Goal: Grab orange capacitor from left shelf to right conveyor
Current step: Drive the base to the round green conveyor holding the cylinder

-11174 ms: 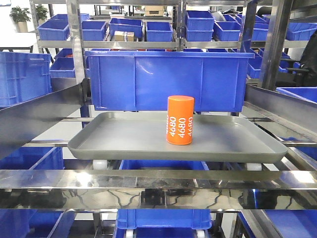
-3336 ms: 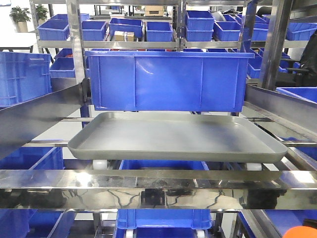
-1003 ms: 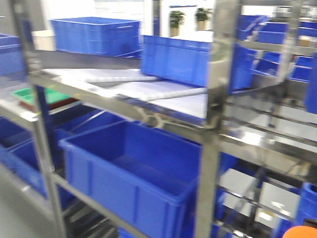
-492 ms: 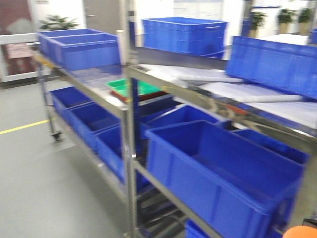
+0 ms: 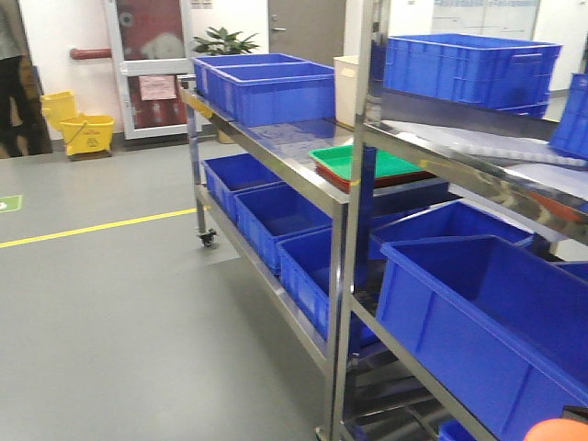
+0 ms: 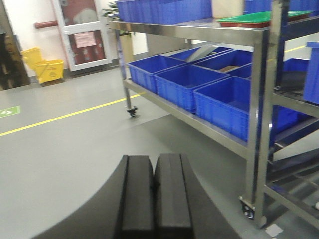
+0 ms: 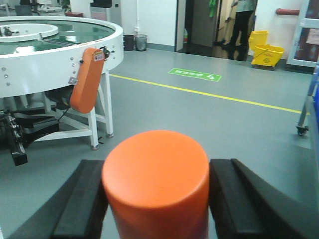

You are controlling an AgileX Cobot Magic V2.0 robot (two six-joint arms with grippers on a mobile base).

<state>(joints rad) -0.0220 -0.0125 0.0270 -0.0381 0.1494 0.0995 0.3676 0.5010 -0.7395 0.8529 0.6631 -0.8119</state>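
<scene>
Orange capacitor [image 7: 155,179] lifted off the grey tray since earlier, now clamped upright between the black fingers [image 7: 82,204] of the right gripper [image 7: 155,199], white-rimmed conveyor [image 7: 60,55] well apart at left, left gripper [image 6: 154,186] pads pressed together, blue bins [image 6: 219,99] beyond.

Open grey floor [image 7: 214,117] is lying between the white-rimmed conveyor [image 7: 50,64], where an orange guard cover [image 7: 88,82] is jutting outward, and the steel shelf [image 5: 342,276], its blue bins [image 5: 271,216] filling the lower tiers
</scene>
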